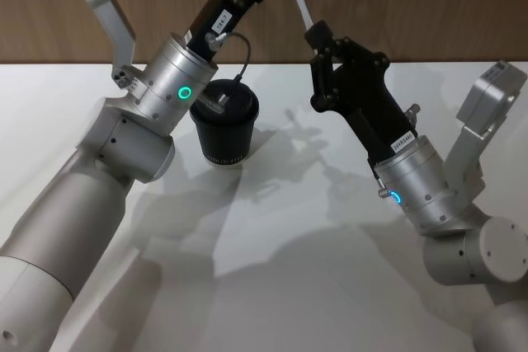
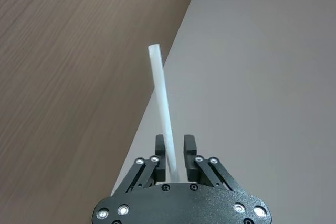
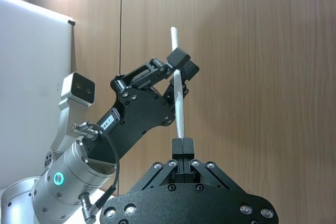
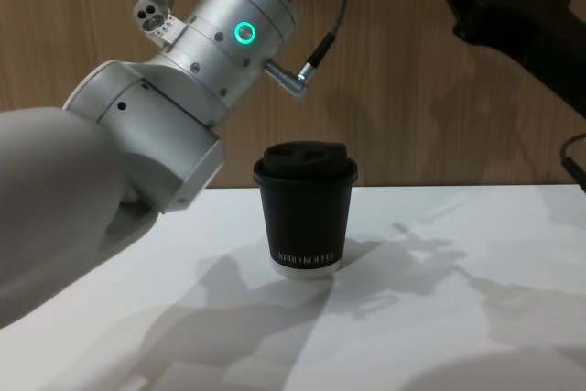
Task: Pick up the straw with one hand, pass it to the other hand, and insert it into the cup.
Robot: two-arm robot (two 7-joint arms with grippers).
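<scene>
- Clamping one end of the straw (image 3: pixel 179 103): right gripper (image 3: pixel 182 142), jaws pressed together on it.
- Left gripper (image 2: pixel 174 141) jaws slightly apart, straw between them.
- Lidded black cup (image 1: pixel 224 133) upright, well below both jaws.

Silver-white cylindrical left wrist (image 1: pixel 169 88) with green ring light, thin dark cable (image 4: pixel 302 75) with metal plug, black screw-studded left gripper (image 2: pixel 175 141), black right gripper (image 3: pixel 182 143), blue-lit silver right wrist (image 1: pixel 417 183)

Wood-panelled wall (image 1: pixel 412 6) runs brown right across 12 o'clock in the head view, and there's a vertical seam (image 3: pixel 122 24) at 11 in the right wrist view. The white table (image 1: pixel 289 286) spreads from centre to 6 o'clock, with soft grey shadows (image 1: pixel 247 237) pooling across it.
</scene>
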